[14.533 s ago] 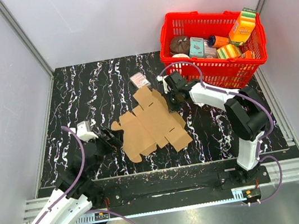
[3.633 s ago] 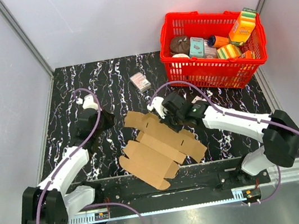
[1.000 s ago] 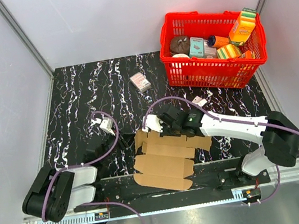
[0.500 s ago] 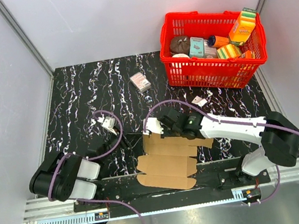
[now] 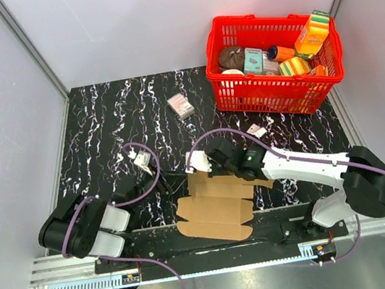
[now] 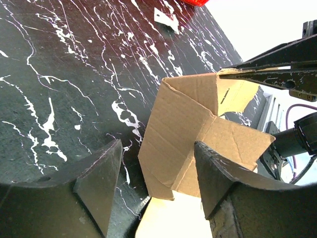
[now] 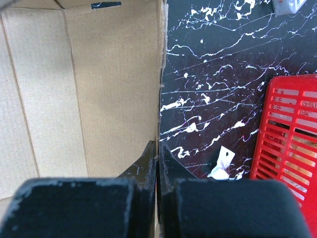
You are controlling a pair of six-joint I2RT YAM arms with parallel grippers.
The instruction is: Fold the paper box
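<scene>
While the paper box (image 5: 214,211) lay as a partly creased brown cardboard sheet at the near edge of the black marbled table (image 5: 101,122), both arms were at it. In the top view it sat between the two arm bases, its near edge reaching the table's front border. One panel stood raised off the surface; the rest lay flat or nearly flat.

The right gripper (image 7: 157,146) was clamped on the box's far-side edge. Its own camera showed the two dark fingers pressed together with the cardboard edge pinched between them. The left wrist view confirmed this, with the slim dark tips nipping the top of the raised panel.

The left gripper (image 6: 157,144) was low over the table on the box's left side, jaws spread wide. The near corner of the cardboard lay in the gap between its fingers (image 6: 96,183). Whether either finger touched the cardboard could not be told.

A red basket (image 5: 233,98) of printed grocery packs stood at the far right corner, well apart from the box. A small white-and-pink carton (image 5: 180,105) and a white paper scrap (image 5: 255,131) lay on the table beyond it.
</scene>
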